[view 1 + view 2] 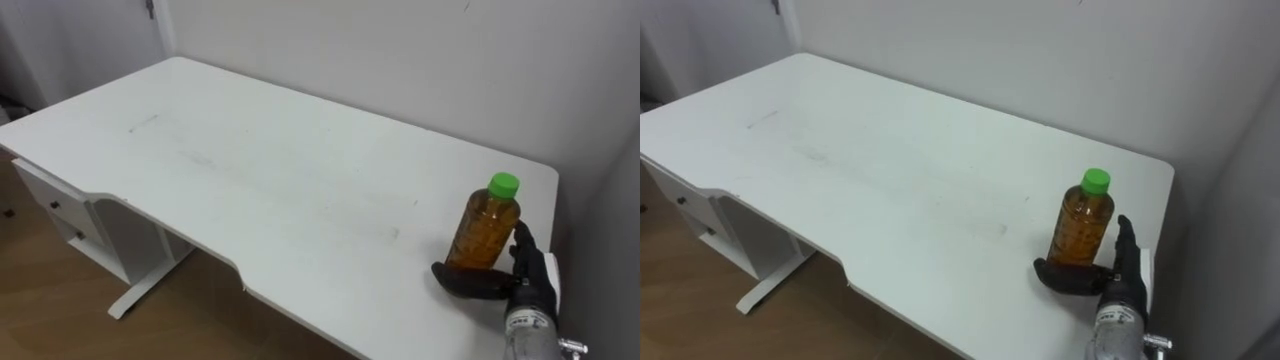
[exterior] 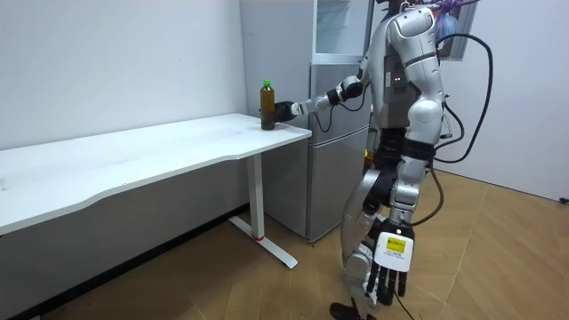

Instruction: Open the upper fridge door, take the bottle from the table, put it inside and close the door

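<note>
White table (image 1: 250, 170), bottle (image 1: 487, 230) near its corner edge, right hand (image 1: 526, 274) open beside it

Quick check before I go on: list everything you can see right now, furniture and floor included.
bottle: one, amber with a green cap, upright near the table's right end.
table: one, white, long, against the wall.
drawer unit: one, white, under the table's left end.
fridge: one, grey, just past the table end where the bottle stands.
floor: wood, under the table and the robot.
right hand: one, dark, on the table at the bottle's base.
left hand: one, dark, open, hanging low by the robot's side.
</note>
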